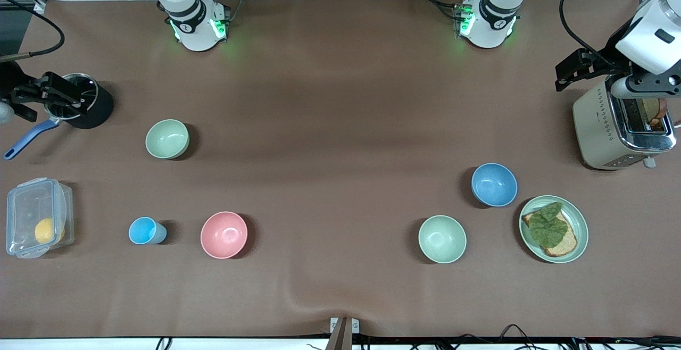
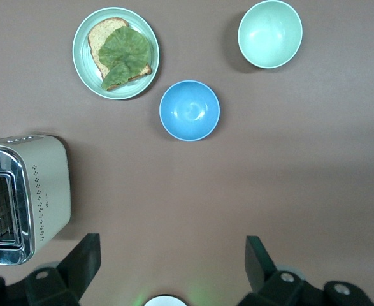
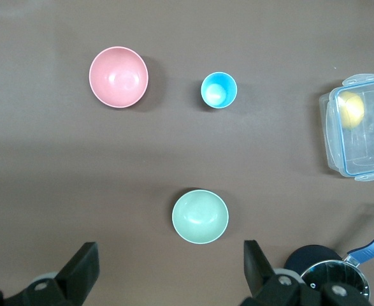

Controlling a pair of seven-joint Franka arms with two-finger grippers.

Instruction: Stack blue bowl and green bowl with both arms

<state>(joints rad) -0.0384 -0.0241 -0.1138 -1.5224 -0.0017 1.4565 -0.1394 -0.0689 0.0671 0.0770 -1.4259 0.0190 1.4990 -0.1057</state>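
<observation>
The table [image 1: 340, 100] is covered with a brown cloth, matt, with a soft wrinkle at the edge nearest the front camera. The blue bowl [image 1: 493, 184] looks like smooth plastic with a soft shine. The green bowl [image 1: 442, 239], the second green bowl [image 1: 167, 138], the pink bowl [image 1: 224, 234] and the plate [image 1: 579, 221] have the same smooth finish. The cup [image 1: 146, 231] is smooth light-blue plastic. The box [image 1: 37, 217] is clear, glossy plastic. The toaster [image 1: 612, 126] has a cream, satin body and a shiny chrome top. The pot [image 1: 82, 100] is black outside and shiny metal inside, with a blue handle.
</observation>
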